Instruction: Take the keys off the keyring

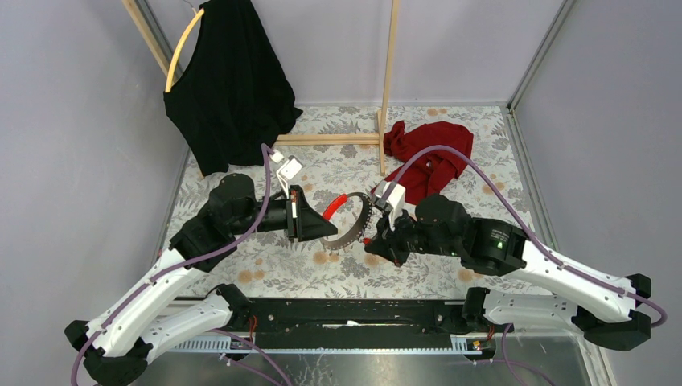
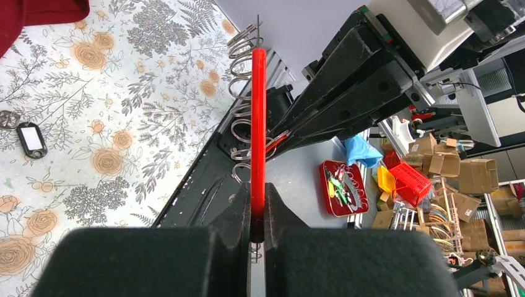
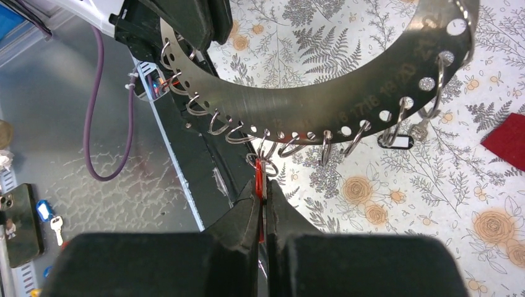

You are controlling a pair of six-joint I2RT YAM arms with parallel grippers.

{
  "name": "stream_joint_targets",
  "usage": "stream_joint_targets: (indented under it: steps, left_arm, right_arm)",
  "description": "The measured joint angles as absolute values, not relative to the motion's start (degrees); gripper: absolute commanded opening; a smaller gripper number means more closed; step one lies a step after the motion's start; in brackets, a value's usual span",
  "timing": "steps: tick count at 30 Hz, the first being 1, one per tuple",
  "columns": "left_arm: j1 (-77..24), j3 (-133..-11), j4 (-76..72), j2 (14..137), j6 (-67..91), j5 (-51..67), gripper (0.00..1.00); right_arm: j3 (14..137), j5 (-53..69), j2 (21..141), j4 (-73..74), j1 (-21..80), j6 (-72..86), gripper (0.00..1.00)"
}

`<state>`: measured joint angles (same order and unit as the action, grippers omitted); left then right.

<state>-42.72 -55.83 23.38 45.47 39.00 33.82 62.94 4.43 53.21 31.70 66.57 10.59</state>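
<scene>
The keyring [image 1: 351, 227] is a grey metal band loop with a red section, hung with several split rings and held above the floral table. My left gripper [image 1: 319, 217] is shut on the red section [image 2: 258, 124], seen edge-on between its jaws. Facing it, my right gripper [image 1: 372, 240] is shut on a small red-headed key [image 3: 259, 182] that hangs from a split ring on the band [image 3: 347, 93]. A black oblong key tag lies loose on the table, with a small metal piece [image 2: 7, 119] beside it.
A red cloth [image 1: 426, 157] lies at the back right. A black garment [image 1: 229, 80] hangs on a yellow hoop from a wooden rack [image 1: 388, 96] at the back left. A black rail [image 1: 346, 310] runs along the near edge.
</scene>
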Motion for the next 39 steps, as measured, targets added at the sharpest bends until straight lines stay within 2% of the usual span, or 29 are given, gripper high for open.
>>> stream_joint_targets:
  steps: [39]
  left_arm:
    - [-45.0, -55.7, 23.9, 48.6, 39.4, 34.3, 0.00]
  right_arm:
    - [68.5, -4.6, 58.5, 38.3, 71.2, 7.5, 0.00]
